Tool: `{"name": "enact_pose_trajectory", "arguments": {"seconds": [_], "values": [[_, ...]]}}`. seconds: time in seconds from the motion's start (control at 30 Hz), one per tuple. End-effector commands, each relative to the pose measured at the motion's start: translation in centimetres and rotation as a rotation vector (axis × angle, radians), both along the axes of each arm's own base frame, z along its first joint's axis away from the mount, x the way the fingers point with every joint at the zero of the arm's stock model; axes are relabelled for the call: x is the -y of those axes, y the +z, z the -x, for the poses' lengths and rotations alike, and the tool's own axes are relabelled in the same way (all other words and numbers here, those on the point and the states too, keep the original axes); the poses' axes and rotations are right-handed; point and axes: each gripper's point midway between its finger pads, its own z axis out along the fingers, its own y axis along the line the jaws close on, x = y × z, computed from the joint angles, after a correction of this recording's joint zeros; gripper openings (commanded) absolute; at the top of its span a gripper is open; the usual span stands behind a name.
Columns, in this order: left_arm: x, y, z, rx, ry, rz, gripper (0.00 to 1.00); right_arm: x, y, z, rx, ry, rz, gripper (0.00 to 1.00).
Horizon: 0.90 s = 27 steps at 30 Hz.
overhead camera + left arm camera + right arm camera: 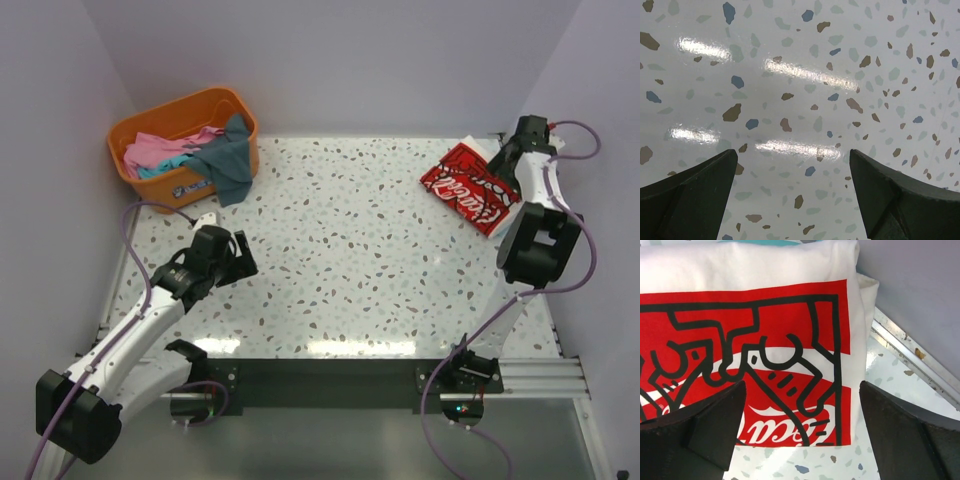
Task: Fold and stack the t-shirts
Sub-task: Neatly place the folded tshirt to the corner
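A folded cream-white t-shirt with a red print (468, 187) lies at the far right of the table; it fills the right wrist view (755, 340), with a sliver of teal cloth (760, 242) under its far edge. My right gripper (507, 150) hovers open over the shirt's edge, its jaws wide apart and empty (800, 430). More t-shirts, pink (160, 148), teal (165, 166) and dark grey-blue (228, 160), are heaped in the orange basket. My left gripper (238, 255) is open and empty above bare table (792, 195).
The orange plastic basket (215, 104) stands at the far left corner, the grey-blue shirt hanging over its rim. Walls close the table on the left, back and right; a metal rail (910, 357) runs along the right wall beside the folded shirt.
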Motion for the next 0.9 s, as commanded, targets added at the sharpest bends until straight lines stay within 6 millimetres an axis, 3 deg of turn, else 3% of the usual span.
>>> {"name": "enact_pose_trajectory", "arguments": {"seconds": [0.0, 0.2, 0.27, 0.4, 0.43, 0.5, 0.53, 0.57, 0.6, 0.63, 0.7, 0.73, 0.77, 0.8, 0.83, 0.87], "values": [[0.2, 1.1, -0.4, 0.025, -0.008, 0.003, 1.0, -0.4, 6.1, 0.5, 0.114, 0.018, 0.03, 0.99], [0.3, 1.4, -0.5, 0.03, -0.012, 0.01, 1.0, -5.2, 8.9, 1.6, 0.133, 0.195, 0.026, 0.99], [0.4, 1.5, -0.4, 0.031, -0.014, 0.013, 1.0, -8.1, 9.8, 2.4, 0.141, 0.258, 0.021, 0.99], [0.0, 2.2, -0.3, 0.047, 0.003, 0.011, 1.0, -14.6, 9.6, 4.3, 0.173, 0.376, -0.038, 0.99], [0.0, 2.6, -0.4, 0.057, 0.006, 0.015, 1.0, -16.9, 8.3, 5.5, 0.146, 0.423, -0.05, 0.99], [-0.2, 3.4, -0.6, 0.084, 0.016, 0.017, 1.0, -20.6, 8.9, 7.5, 0.169, 0.499, -0.054, 0.99], [-0.2, 3.7, -0.6, 0.091, 0.019, 0.02, 1.0, -21.4, 7.0, 9.0, 0.132, 0.516, -0.063, 0.99], [-0.4, 3.9, -0.6, 0.096, 0.028, 0.018, 1.0, -22.1, 7.9, 10.4, 0.168, 0.533, -0.067, 0.99], [-0.3, 4.2, -0.6, 0.101, 0.028, 0.023, 1.0, -22.7, 7.3, 11.5, 0.166, 0.539, -0.084, 0.99], [-0.3, 4.3, -0.6, 0.103, 0.033, 0.028, 1.0, -23.5, 4.4, 13.6, 0.112, 0.567, -0.099, 0.99], [-0.5, 4.2, -0.4, 0.106, 0.041, 0.028, 1.0, -23.8, 4.1, 16.5, 0.151, 0.579, -0.135, 0.99], [-0.6, 4.2, -0.4, 0.107, 0.051, 0.03, 1.0, -23.7, 1.6, 18.5, 0.116, 0.586, -0.151, 0.99], [-0.8, 4.0, -0.2, 0.104, 0.056, 0.027, 1.0, -24.0, 1.2, 19.5, 0.129, 0.598, -0.174, 0.98], [-0.9, 3.8, 0.0, 0.101, 0.057, 0.024, 1.0, -24.3, 2.1, 20.5, 0.19, 0.619, -0.188, 0.99], [-0.9, 3.7, 0.1, 0.098, 0.062, 0.026, 1.0, -24.5, 0.6, 21.6, 0.181, 0.637, -0.206, 0.98], [-1.3, 3.6, 0.3, 0.097, 0.076, 0.019, 1.0, -24.7, 0.5, 22.1, 0.193, 0.648, -0.22, 0.98]]}}
